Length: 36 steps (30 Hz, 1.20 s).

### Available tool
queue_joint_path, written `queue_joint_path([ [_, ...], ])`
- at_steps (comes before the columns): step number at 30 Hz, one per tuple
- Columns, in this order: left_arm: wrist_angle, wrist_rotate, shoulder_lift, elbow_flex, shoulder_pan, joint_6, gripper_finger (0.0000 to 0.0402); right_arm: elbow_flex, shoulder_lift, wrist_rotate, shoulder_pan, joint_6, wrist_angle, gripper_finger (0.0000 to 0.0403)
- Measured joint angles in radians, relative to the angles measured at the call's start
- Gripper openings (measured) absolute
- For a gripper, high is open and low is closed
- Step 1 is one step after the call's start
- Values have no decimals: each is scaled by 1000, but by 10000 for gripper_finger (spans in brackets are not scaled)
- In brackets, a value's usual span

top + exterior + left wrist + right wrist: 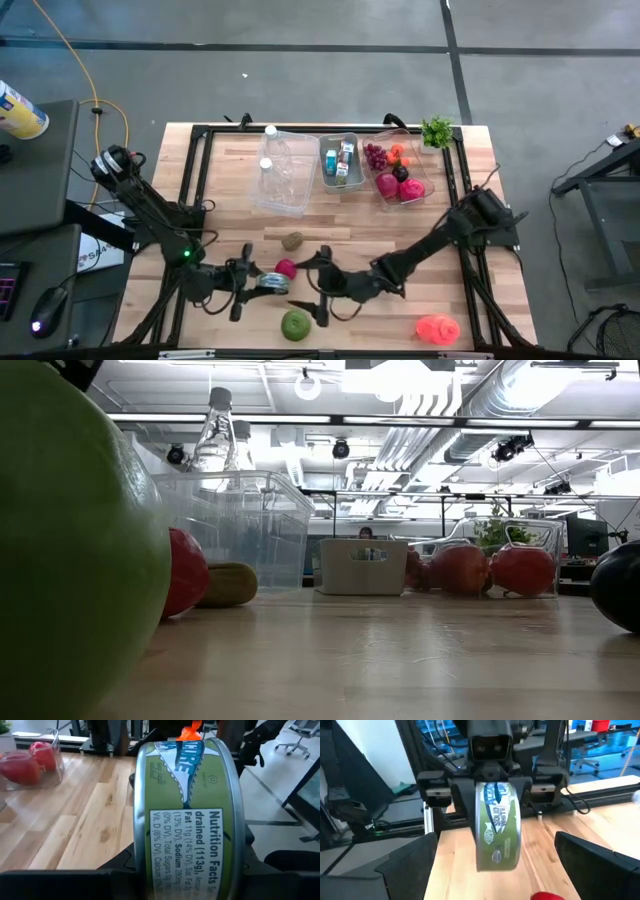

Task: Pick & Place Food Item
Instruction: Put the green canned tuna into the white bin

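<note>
Wooden table with a black frame around the edge. Along the far side sit three bins: a big clear bin holding two plastic bottles, a small grey bin with cartons in it, and a clear bin with red fruit and grapes; a green sprig lies at that bin's far corner.

Left arm reaches in from the left edge, its left gripper raised well above the table near the front middle, clamped on a tin can held on edge, fingers on its flat faces. Right wrist view shows the can upright between those fingers, green label with a fish on it. Left wrist view is filled by the can's rim and nutrition label.

Right arm comes in from the right; right gripper spread wide, holding nothing, facing the can from just beside it.

Loose items: green apple at the front edge, orange-pink thing at front right, magenta ball just behind the can, brownish kiwi farther back.
</note>
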Motion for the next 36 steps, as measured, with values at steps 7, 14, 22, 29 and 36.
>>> queue_joint_path([
  [7, 21, 34, 8, 0, 51, 59, 126, 0, 36, -13, -57, 2, 22, 394],
  [14, 26, 37, 11, 0, 77, 117, 126, 0, 36, -93, -76, -36, 21, 331],
  [22, 26, 33, 11, -1, 79, 137, 126, 0, 36, -101, -82, -54, 0, 161],
  [29, 25, 19, 11, -2, 79, 123, 126, 0, 35, -123, -91, -79, -13, 119],
  [36, 21, 5, 11, -2, 79, 110, 128, 0, 35, -131, -89, -90, -13, 119],
])
